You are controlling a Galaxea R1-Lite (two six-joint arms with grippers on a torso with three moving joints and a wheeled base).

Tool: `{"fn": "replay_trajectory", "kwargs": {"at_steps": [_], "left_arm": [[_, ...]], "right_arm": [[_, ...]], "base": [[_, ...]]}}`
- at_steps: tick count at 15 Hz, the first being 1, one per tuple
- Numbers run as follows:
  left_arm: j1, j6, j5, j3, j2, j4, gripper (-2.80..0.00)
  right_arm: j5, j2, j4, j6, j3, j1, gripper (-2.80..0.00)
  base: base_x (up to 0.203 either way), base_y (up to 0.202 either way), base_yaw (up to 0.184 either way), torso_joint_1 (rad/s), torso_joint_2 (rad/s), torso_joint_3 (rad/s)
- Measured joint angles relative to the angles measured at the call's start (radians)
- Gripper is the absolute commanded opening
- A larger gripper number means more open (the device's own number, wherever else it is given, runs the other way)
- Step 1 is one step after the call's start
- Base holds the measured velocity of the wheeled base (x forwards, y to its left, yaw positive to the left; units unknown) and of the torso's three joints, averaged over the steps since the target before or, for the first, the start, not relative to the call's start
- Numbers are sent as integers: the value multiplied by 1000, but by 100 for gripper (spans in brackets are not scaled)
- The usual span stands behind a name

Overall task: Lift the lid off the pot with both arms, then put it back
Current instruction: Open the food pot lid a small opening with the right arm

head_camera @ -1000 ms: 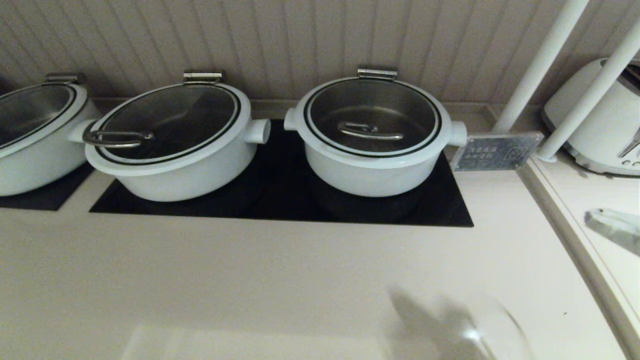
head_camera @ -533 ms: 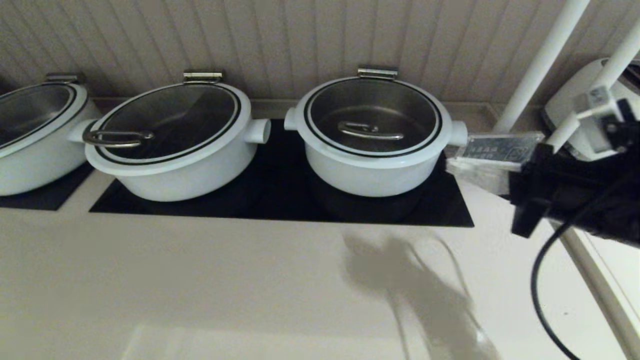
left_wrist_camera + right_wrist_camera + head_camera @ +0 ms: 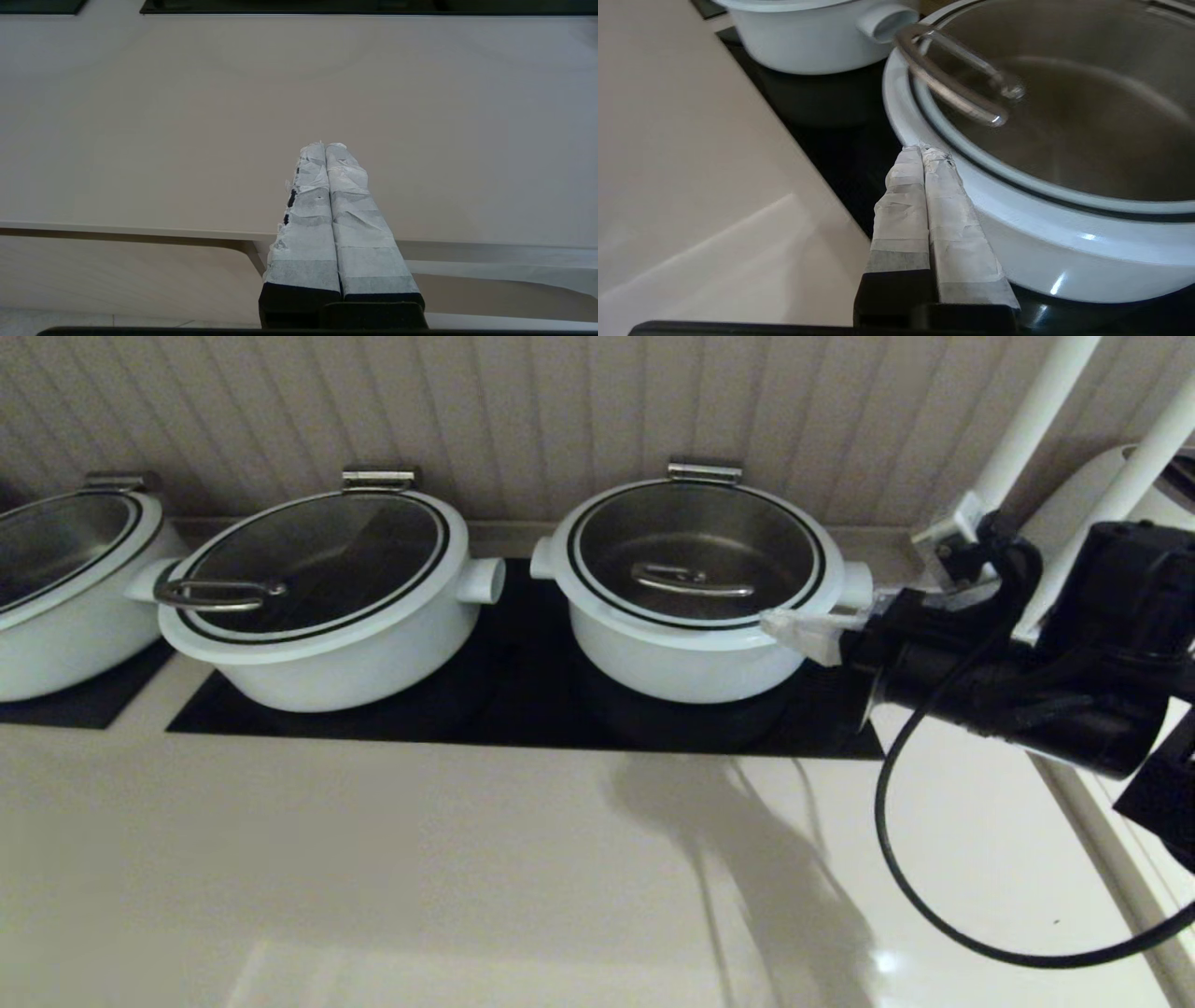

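The deep white pot (image 3: 686, 663) stands on the black hob, right of centre. Its glass lid (image 3: 695, 537) lies closed on it, with the steel bar handle (image 3: 691, 581) across the middle. My right gripper (image 3: 780, 625) is shut and empty, its taped tips at the pot's front right rim. In the right wrist view the gripper (image 3: 921, 149) is by the white rim (image 3: 971, 172), with the lid handle (image 3: 952, 88) beyond. My left gripper (image 3: 324, 145) is shut and empty, low over the counter's front edge; it does not show in the head view.
A wider white pot (image 3: 327, 644) with a loop-handled lid sits left of the task pot, and another (image 3: 56, 607) at far left. White posts (image 3: 1027, 429) and a white appliance (image 3: 1148, 569) stand at the right. My right arm's black cable (image 3: 934, 896) hangs over the beige counter (image 3: 420, 859).
My right arm has come in from the right and moved left, bringing its shut tips up to the pot's front right rim. The pot and lid have not moved.
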Motion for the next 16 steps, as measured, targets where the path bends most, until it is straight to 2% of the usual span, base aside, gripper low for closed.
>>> {"fn": "replay_trajectory", "kwargs": {"at_steps": [6,13,16], "left_arm": [[0,-1,0,0,0,0,-280],[0,-2,0,0,0,0,-280],[0,-2,0,0,0,0,-280]], "right_arm": [[-9,49,0,0,-21,3,-280],[-11,187,-8,1,-194,29,-280],[-14,227,-10,1,-227,30,-280]], "base": [[0,0,0,0,0,0],[0,0,0,0,0,0],[0,0,0,0,0,0]]}}
